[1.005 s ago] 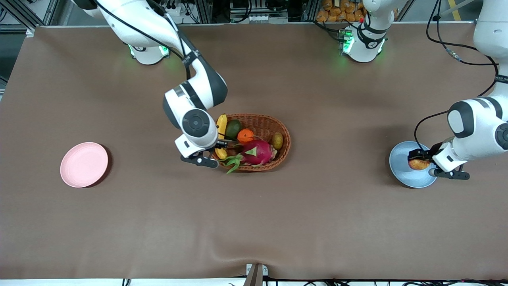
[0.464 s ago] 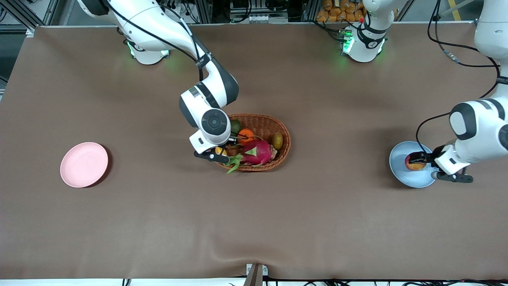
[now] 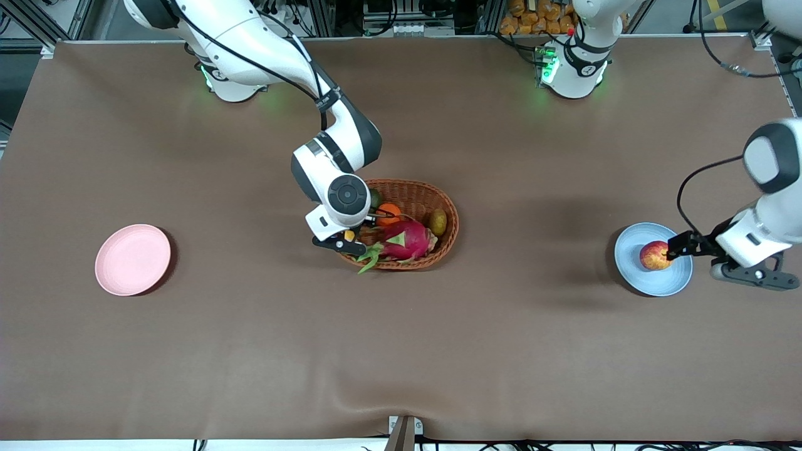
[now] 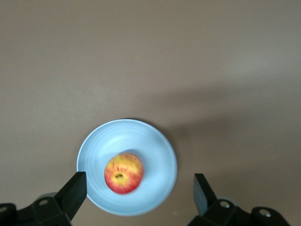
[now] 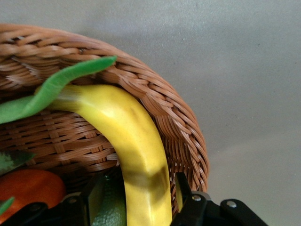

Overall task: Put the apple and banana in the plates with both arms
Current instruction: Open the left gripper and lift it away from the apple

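Brown cloth: covers the surface (image 3: 401,338) from end to end.
Apple: red with yellow blotches (image 3: 654,255), resting in the blue plate, free of any grip.
Blue plate: pale blue (image 3: 633,275), toward the left arm's end of the surface.
Left end effector: (image 3: 678,247) up in the air over the blue plate's edge, fingers (image 4: 74,190) spread wide apart with nothing between them; in its wrist view the apple (image 4: 123,173) lies below, between the two tips.
Banana: yellow with a darker patch (image 5: 136,146), lying in the wicker basket along its rim at the right arm's end.
Right end effector: (image 3: 351,236) down in the basket, its fingers (image 5: 187,200) set on either side of the banana and closing on it.
Wicker basket: brown, oval (image 3: 448,216), at mid-surface; also holds an orange (image 3: 388,213), a magenta dragon fruit (image 3: 407,241) and a small olive-green fruit (image 3: 437,220).
Pink plate: (image 3: 132,259) toward the right arm's end, well apart from the basket.
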